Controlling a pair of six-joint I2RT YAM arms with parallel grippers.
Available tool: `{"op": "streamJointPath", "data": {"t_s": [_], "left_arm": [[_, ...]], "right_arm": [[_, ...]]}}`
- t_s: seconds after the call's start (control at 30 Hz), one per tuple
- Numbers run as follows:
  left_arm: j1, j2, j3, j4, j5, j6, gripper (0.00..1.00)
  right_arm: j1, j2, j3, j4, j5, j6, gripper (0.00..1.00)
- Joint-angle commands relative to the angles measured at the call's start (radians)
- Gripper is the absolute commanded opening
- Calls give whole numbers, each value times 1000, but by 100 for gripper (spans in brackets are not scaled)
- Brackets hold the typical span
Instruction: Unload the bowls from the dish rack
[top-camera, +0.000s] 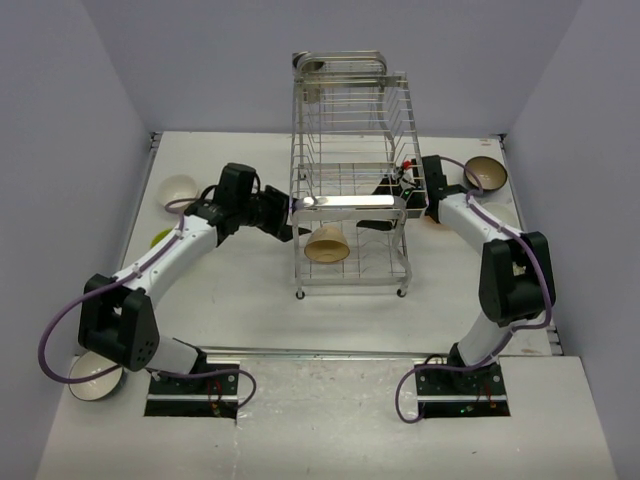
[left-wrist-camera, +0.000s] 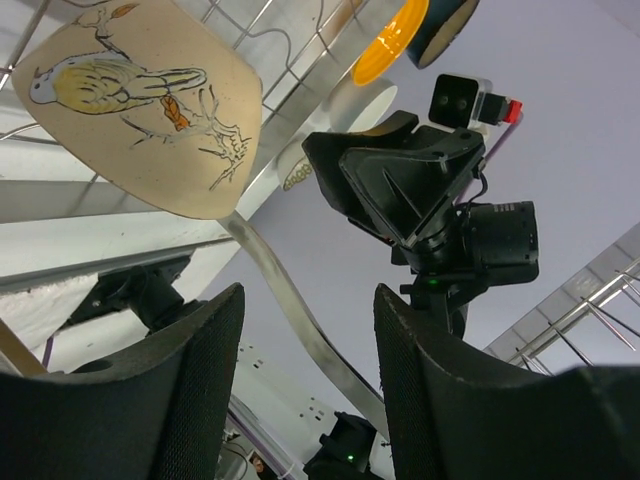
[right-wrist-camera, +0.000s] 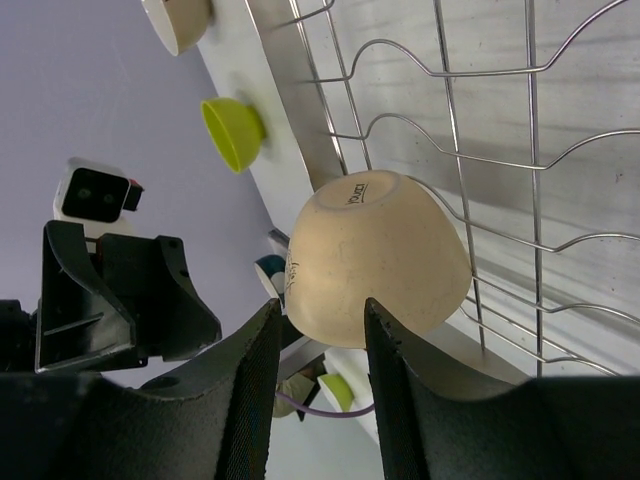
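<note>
The chrome wire dish rack (top-camera: 350, 120) stands mid-table. One tan bowl (top-camera: 327, 244) lies tipped on its lower tier. My left gripper (top-camera: 287, 214) is at the rack's left side, open and empty. In the left wrist view (left-wrist-camera: 310, 300) the rack's flat front bar (left-wrist-camera: 290, 300) runs between the fingers, and the bowl (left-wrist-camera: 140, 110) with its bird drawing is above. My right gripper (top-camera: 388, 192) reaches in from the rack's right side. It is open (right-wrist-camera: 320, 310), with the bowl (right-wrist-camera: 375, 260) just past its fingertips, apart from them.
On the table stand a white bowl (top-camera: 178, 188) and a green bowl (top-camera: 160, 238) at the left. A dark bowl (top-camera: 485, 174) and an orange one (top-camera: 434, 219) are at the right. Another white bowl (top-camera: 95, 378) is by the left arm's base.
</note>
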Motion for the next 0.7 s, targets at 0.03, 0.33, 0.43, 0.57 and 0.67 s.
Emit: {"op": "streamJointPath", "data": {"t_s": [0.03,0.33,0.43,0.57,0.67], "left_arm": [[-21,-1,36,-78,-21,25,56],[-33,17,6,-98,-23,34,55],[-41,31,9,-99,-22,37,55],[-56,48,13,-99,-17,37,55],[-67,63,13,-102,-15,37,55]], "right_arm": [[14,-15,-10,49,19,38,40],[21,15,16,39,50,47,40],[21,32,21,38,50,49,40],[23,51,28,38,50,52,40],[23,69,48,32,51,52,40]]}}
